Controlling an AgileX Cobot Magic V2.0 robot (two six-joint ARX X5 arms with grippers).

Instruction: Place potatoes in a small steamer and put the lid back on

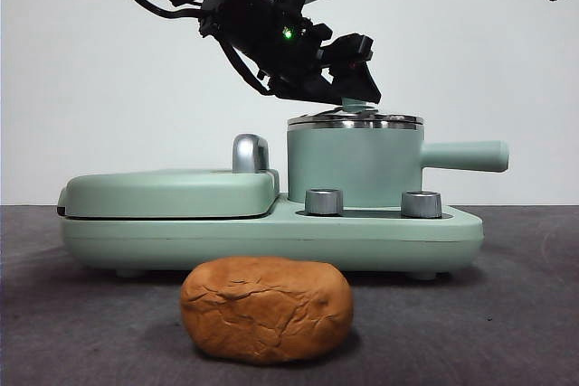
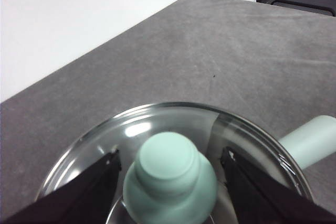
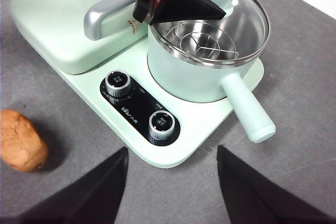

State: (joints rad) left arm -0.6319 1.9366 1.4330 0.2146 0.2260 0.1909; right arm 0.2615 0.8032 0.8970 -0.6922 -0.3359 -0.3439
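One small bread loaf (image 1: 266,308), orange-brown with a cracked skin, lies on the grey table (image 1: 525,314) in front of the mint-green cooker base (image 1: 380,234), apart from it and outside the small steamer (image 1: 355,164). The steamer sits on the base's right half, its straight handle (image 1: 466,155) sticking out to the side; through the glass a steel wire rack (image 3: 202,40) shows inside the pot. The lid (image 3: 247,17) rests on the steel rim, and the left gripper (image 2: 169,174) is down over it, its jaws spread to either side of the mint-green knob (image 2: 170,179) with a gap on each side, not pressing it. Beside the steamer lies the flat griddle (image 1: 172,192) with its steel handle (image 1: 251,153). Two steel dials (image 3: 118,82) sit on a black panel (image 3: 137,109) on the base; small white lettering runs between them, too small to read. The right gripper (image 3: 172,182) hangs above the table in front of the cooker, jaws half open and holding nothing.
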